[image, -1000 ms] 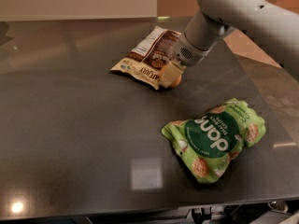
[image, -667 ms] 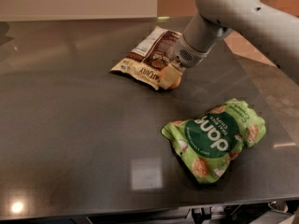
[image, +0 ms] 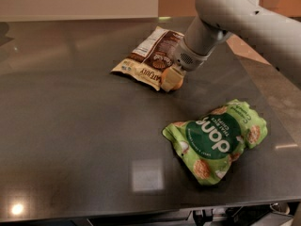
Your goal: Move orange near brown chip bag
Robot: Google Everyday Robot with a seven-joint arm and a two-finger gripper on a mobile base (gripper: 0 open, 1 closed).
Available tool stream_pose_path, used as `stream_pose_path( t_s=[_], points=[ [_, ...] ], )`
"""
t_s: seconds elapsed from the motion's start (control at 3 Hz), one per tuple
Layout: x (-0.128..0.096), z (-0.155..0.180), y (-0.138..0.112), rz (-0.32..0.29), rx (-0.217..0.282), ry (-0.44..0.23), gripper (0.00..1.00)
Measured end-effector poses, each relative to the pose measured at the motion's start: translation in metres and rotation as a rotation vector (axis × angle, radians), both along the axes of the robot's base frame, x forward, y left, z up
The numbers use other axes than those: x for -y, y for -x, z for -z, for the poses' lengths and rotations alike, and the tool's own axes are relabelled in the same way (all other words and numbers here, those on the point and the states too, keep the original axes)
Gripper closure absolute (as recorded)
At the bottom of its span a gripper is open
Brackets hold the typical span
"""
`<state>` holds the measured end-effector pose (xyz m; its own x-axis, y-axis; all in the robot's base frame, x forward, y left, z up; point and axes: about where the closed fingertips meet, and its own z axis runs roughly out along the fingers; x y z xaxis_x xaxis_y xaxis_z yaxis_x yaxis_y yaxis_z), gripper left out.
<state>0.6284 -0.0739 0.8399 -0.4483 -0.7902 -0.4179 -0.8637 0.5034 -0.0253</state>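
Observation:
The brown chip bag [image: 153,58] lies flat at the back middle of the dark table, with a dark brown centre and cream-yellow ends. My gripper [image: 171,79] is low over the table at the bag's near right corner, touching its edge. The orange [image: 167,76] shows only as a small orange-tan patch between the pale fingers, mostly hidden by them. The gripper is opening around it. The grey arm [image: 221,18] reaches in from the upper right.
A bright green chip bag [image: 216,138] with a dark green circle lies at the front right. The table's right edge [image: 263,88] runs diagonally beside the arm, and the front edge lies along the bottom of the view.
Almost nothing has moved. The gripper stays at the brown bag's corner with the orange, and the arm has shifted only slightly.

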Motion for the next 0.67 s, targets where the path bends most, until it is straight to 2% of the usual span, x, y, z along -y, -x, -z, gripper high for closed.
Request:
stream_pose_path(
  t_s=[0.33,0.67],
  points=[
    [-0.0011,0.0012,0.0001,-0.002,-0.002,0.0,0.0],
    [-0.0011,0.0012,0.0001,-0.002,-0.002,0.0,0.0]
  ],
)
